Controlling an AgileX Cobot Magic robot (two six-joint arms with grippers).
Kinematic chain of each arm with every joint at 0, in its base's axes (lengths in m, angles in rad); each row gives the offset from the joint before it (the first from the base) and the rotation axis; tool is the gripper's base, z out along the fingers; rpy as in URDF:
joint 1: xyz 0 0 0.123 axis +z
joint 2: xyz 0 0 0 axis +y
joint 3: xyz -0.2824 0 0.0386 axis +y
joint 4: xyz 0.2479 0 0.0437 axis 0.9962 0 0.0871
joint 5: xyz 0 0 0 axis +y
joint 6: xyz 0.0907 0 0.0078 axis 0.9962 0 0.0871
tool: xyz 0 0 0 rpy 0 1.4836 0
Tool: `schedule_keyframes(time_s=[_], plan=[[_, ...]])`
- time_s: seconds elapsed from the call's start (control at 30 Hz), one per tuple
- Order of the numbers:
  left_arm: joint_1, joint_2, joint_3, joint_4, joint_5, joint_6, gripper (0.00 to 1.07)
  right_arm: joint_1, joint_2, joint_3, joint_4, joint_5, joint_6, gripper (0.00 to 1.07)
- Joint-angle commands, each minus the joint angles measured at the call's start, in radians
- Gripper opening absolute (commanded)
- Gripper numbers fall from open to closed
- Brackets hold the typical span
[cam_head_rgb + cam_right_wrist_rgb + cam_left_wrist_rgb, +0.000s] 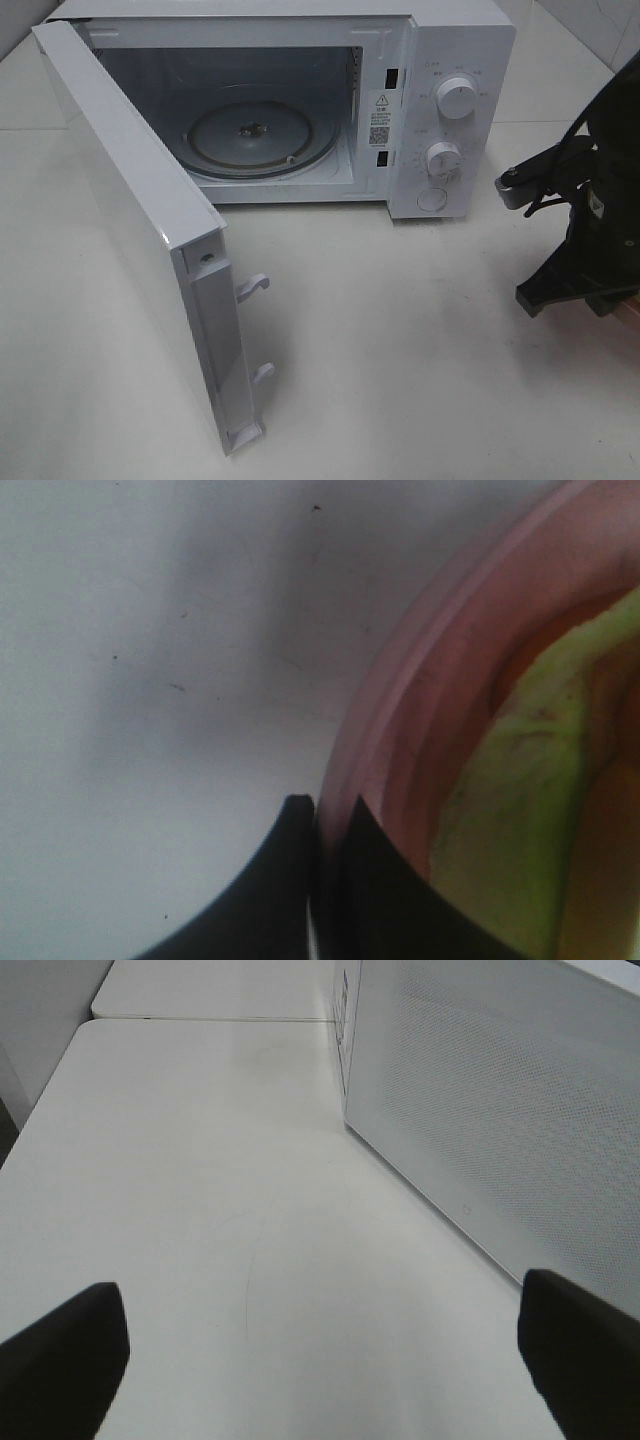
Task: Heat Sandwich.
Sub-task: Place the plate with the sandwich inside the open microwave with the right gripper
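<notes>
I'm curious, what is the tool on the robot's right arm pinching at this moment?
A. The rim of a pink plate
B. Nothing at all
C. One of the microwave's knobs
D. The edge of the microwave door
A: the right wrist view shows the right tool closed with its two dark fingers on either side of the pink plate, right at its rim.

- white microwave (pixel 440 60) at the back of a white table (pixel 400 350), door (pixel 130 220) swung wide open
- round glass turntable (pixel 262 135) flat inside the cavity
- upper knob (pixel 457 98) above lower knob (pixel 442 158) on the right-hand panel
- pink plate (pixel 400 710) on the table
</notes>
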Motion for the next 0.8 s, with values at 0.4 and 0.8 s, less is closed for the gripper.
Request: schedule_keyframes(time_s=[0.4,0.8], plan=[[0.000,-0.026,0.002,-0.006,-0.004,0.004,1.00,0.182,-0.149,0.021,0.006,0.118,0.007,0.01],[0.000,-0.026,0.002,-0.006,-0.004,0.004,1.00,0.379,-0.183,0.021,0.028,0.178,0.018,0.02]])
